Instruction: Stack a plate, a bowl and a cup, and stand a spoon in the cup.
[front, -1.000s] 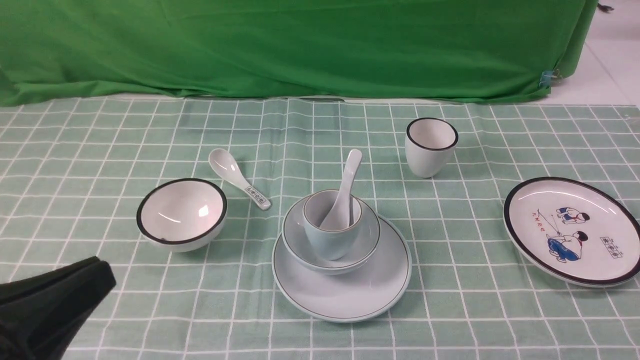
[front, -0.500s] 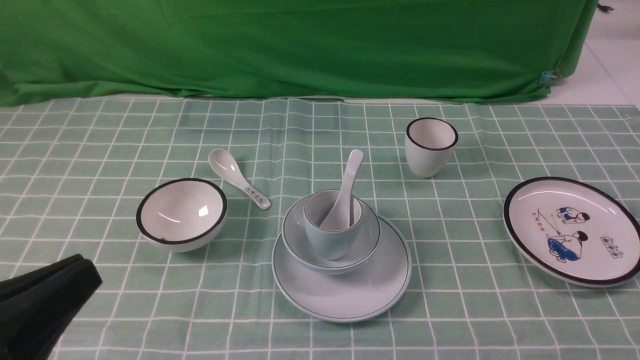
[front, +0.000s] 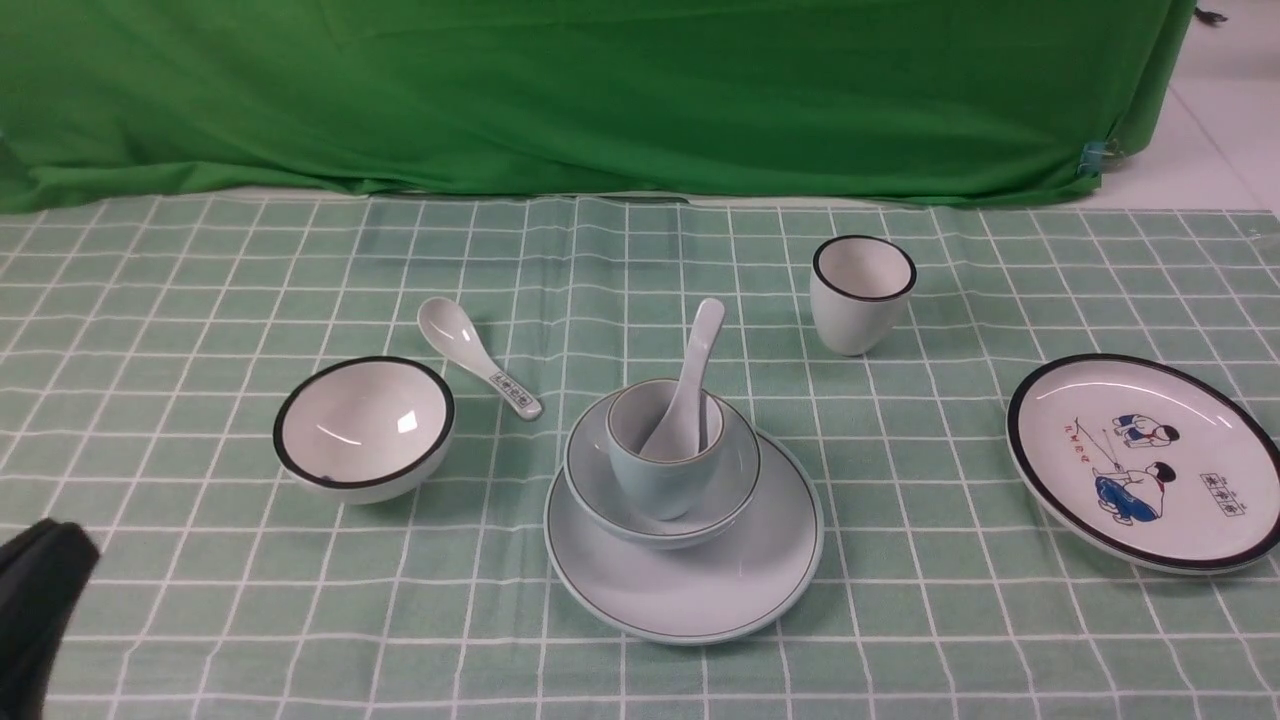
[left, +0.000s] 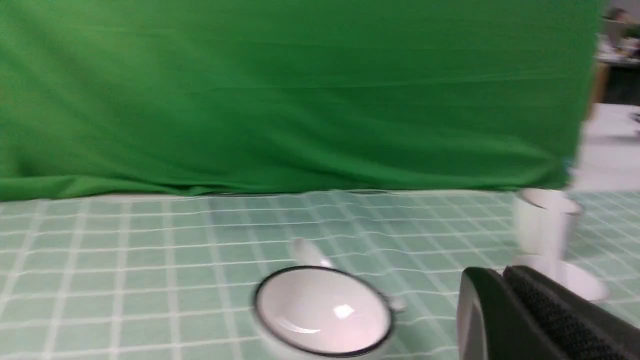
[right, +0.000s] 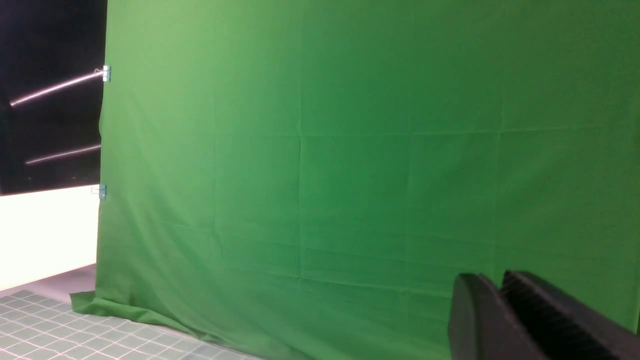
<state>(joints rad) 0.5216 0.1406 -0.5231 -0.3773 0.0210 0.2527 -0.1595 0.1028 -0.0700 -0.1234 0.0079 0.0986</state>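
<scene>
Stack complete: spoon (front: 690, 385) leans in cup (front: 660, 450). Left pincer (left: 505, 285) together, empty; clear away near-left, low and fast.

Even, bright overhead light; soft short shadows under the crockery. Small glare spots sit inside the black-rimmed bowl (front: 364, 428). The front view is sharp; the left wrist view is smeared with motion blur.

Front view overlooks table; wrist views face green backdrop (right: 350, 150).
</scene>
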